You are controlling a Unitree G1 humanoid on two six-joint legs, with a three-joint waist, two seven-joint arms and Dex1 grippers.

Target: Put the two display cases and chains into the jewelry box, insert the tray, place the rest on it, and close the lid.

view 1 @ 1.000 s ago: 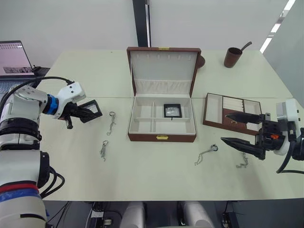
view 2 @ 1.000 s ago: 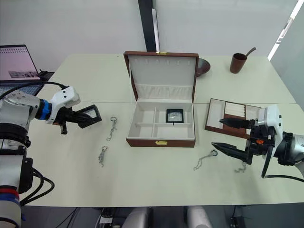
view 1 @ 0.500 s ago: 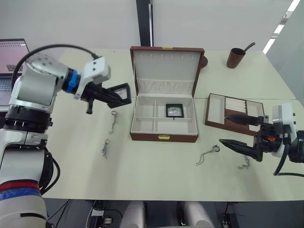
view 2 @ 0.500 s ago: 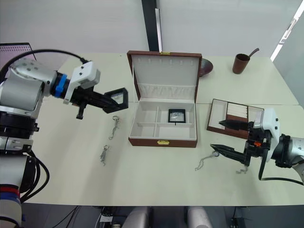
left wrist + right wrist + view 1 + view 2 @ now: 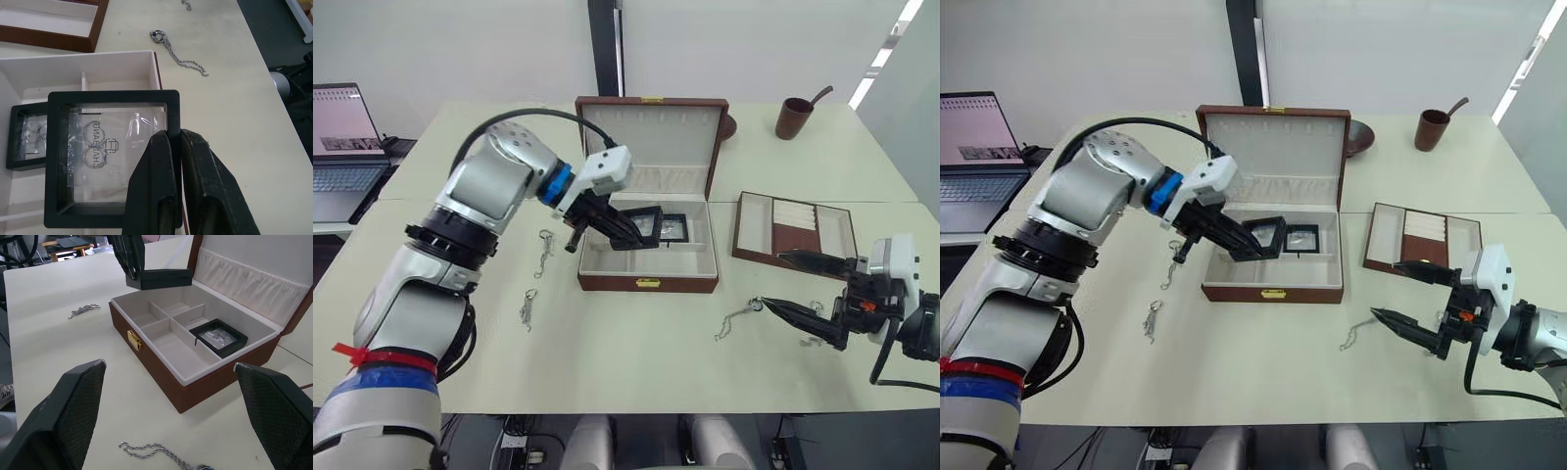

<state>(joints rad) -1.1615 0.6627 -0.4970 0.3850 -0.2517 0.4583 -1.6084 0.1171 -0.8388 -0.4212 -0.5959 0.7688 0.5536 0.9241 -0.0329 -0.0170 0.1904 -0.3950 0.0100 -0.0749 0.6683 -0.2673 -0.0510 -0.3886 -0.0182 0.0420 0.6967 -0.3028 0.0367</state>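
The left tool [image 5: 175,147] is clamped on the edge of the second display case [image 5: 110,156], which hangs flat above the open jewelry box [image 5: 647,250]. The first display case [image 5: 672,227] already lies in the rear right compartment. The step in hand appears to be seating the held case in the box. Lower it level into a free compartment, keeping its frame clear of the white dividers [image 5: 168,322] and of the case already seated; release only when the underside rests on the lining, then lift straight out. A tilted descent risks catching a corner on a divider. The right tool [image 5: 1410,301] hovers with fingers spread wide above the bench [image 5: 636,352], just beside two chains [image 5: 740,315]. Two more chains [image 5: 543,250] lie left of the box, and the tray [image 5: 793,230] waits on its right.
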